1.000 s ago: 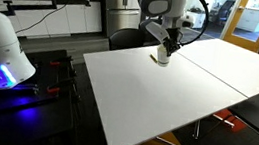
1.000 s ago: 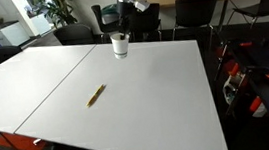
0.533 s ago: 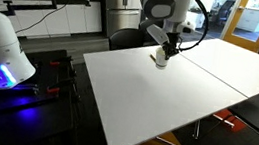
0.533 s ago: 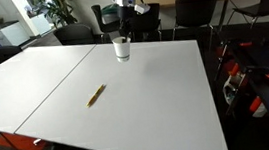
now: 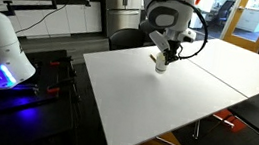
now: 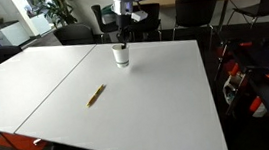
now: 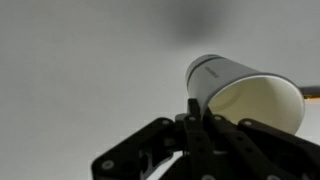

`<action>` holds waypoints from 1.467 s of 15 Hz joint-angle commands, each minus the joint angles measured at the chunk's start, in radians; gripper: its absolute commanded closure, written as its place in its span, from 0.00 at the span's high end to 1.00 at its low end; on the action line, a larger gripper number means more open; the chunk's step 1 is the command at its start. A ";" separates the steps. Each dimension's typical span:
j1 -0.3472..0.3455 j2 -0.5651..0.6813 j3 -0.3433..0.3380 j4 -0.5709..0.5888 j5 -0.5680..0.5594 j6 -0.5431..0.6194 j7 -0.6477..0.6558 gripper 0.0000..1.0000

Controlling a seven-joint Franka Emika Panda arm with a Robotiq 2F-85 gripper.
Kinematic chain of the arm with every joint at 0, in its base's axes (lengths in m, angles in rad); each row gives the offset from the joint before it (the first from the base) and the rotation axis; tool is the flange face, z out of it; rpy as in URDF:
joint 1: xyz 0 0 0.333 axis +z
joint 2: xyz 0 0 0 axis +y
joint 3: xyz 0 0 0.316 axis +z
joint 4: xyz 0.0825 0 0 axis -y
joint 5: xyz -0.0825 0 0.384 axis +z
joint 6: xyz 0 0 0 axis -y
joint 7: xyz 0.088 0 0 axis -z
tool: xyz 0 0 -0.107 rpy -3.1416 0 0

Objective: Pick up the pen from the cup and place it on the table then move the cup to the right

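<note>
The white cup point(image 6: 120, 55) is near the far edge of the white table point(image 6: 163, 102); in the wrist view the cup point(image 7: 250, 98) looks empty and tilted. My gripper point(image 6: 120, 44) comes down from above and is shut on the cup's rim, one finger inside and one outside point(image 7: 196, 108). The cup point(image 5: 161, 64) and gripper point(image 5: 166, 53) also show in an exterior view, close to the table's seam. The pen point(image 6: 96, 94) lies flat on the table, apart from the cup and nearer the front. I can make out a sliver of the pen at the right edge of the wrist view.
Black chairs point(image 6: 196, 13) stand behind the table's far edge. A dark bench with equipment and a blue light point(image 5: 3, 76) is beside the table point(image 5: 145, 110). A stand with red clamp handles sits off the table's side edge.
The gripper, holding the cup, has lowered it a short way toward the table, almost straight down. The pen has not moved.
</note>
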 commanded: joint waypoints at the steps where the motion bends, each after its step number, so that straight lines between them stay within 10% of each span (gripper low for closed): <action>1: 0.040 0.041 -0.042 0.079 -0.009 -0.066 0.065 0.01; 3: 0.054 0.051 -0.057 0.097 -0.014 -0.079 0.084 0.01; 4: 0.067 0.049 -0.069 0.098 -0.021 -0.083 0.103 0.23; 14: 0.178 -0.084 -0.151 -0.042 -0.091 -0.016 0.227 0.97; 22: 0.298 -0.348 -0.145 -0.354 -0.176 0.067 0.251 1.00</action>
